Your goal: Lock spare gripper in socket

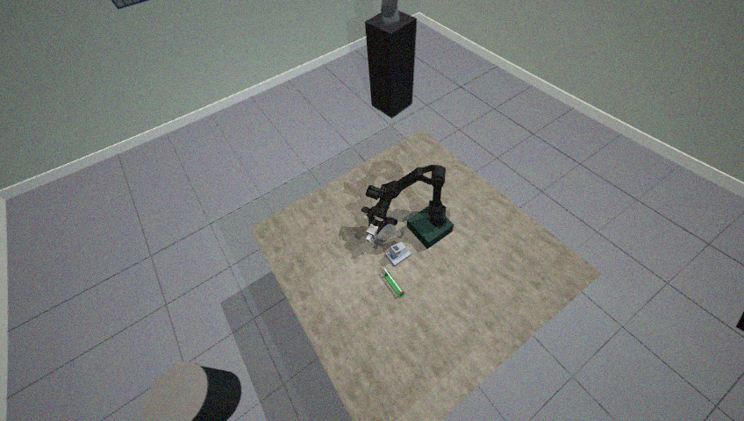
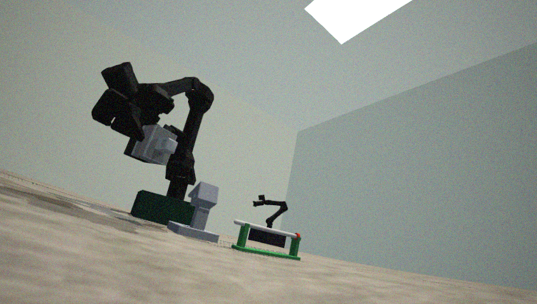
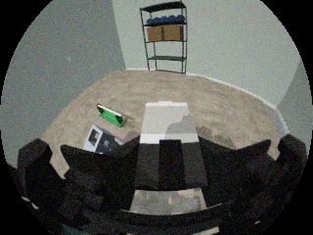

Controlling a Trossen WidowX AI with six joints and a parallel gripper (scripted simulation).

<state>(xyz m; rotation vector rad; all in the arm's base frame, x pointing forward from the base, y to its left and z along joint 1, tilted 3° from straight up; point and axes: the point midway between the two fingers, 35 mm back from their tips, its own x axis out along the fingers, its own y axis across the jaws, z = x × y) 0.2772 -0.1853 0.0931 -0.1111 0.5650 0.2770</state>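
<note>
My gripper (image 1: 375, 224) (image 2: 156, 132) (image 3: 166, 137) is shut on the spare gripper (image 1: 371, 230) (image 2: 154, 144) (image 3: 166, 119), a pale grey block with a dark rear part. It is held in the air beside the mount (image 1: 405, 256) (image 2: 194, 231), higher than the socket (image 2: 205, 194) (image 3: 93, 139). Its small square spigot (image 2: 170, 144) sticks out in the exterior view. No pin shows through the socket. The white lock pin (image 2: 263, 227) (image 3: 109, 111) with a red head (image 2: 297, 235) lies across the green rack (image 1: 391, 285) (image 2: 267, 253) (image 3: 112, 117).
The arm's dark green base block (image 1: 429, 229) (image 2: 161, 207) stands behind the mount. The rack stands on the mount's other side. A second arm (image 2: 277, 215) on a black pedestal (image 1: 391, 67) is far back. Shelving (image 3: 164, 41) stands at the far wall.
</note>
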